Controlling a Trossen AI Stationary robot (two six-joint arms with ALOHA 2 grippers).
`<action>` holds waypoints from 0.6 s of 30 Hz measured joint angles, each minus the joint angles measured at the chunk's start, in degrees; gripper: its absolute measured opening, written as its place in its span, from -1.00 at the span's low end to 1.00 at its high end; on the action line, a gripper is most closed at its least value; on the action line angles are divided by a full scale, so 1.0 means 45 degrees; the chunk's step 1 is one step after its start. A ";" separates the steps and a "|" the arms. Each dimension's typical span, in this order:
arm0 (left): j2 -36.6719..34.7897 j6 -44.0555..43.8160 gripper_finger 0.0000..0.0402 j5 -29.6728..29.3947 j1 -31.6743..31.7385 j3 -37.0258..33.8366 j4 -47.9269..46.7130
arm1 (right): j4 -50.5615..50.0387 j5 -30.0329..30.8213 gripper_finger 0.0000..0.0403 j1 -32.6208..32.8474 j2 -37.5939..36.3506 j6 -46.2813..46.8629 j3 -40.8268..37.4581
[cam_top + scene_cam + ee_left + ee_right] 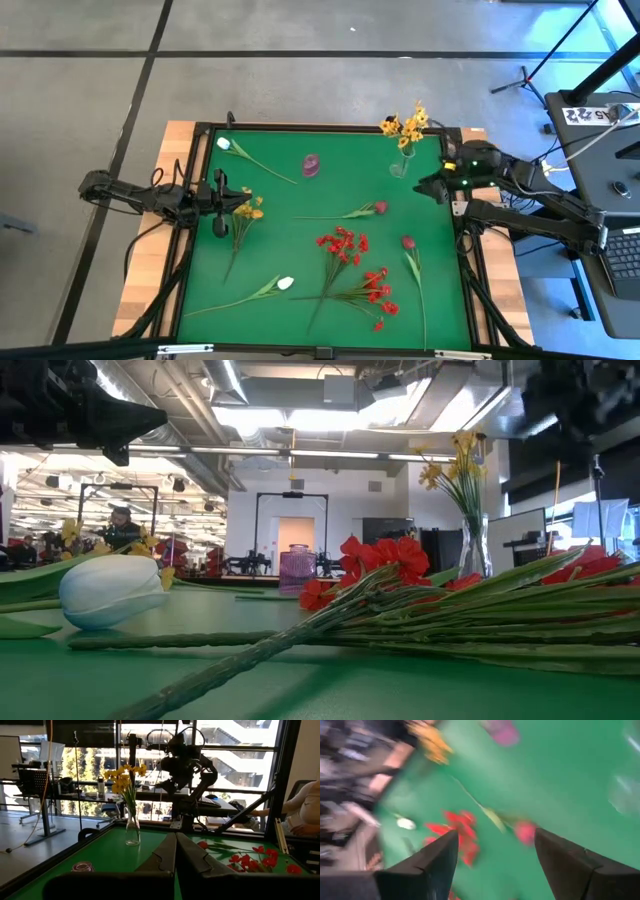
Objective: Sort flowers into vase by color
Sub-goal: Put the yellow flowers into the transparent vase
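Two grippers are up off the green table [300, 215], and neither holds a flower. I place things by the clear glass vase [401, 165], which stands upright near the table's far right corner with a yellow spray [405, 127] in it.

Nearest the front edge, well away from the vase, lie the red sprays [355, 270], a white tulip [284, 284] to their left and a dark pink tulip [408, 243] to their right. Farther in, level with the middle of the table, another pink tulip [378, 208] lies short of the vase.

The right gripper [437, 187] hangs just beside the vase at the table's right edge, fingers [437, 862] spread wide with only air between them. The left gripper [222, 197] sits across the table from the vase, pinched fully closed on nothing, with a yellow-orange spray [247, 209] lying just beside it.

Farthest back, left of the vase, a small pink vase [311, 165] and a second white tulip [226, 144] rest.
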 joint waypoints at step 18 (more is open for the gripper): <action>-0.0001 0.0000 -1.00 -0.0002 -0.0001 0.0004 0.0004 | 0.5589 0.5701 0.29 0.7047 0.2104 -0.1118 0.0003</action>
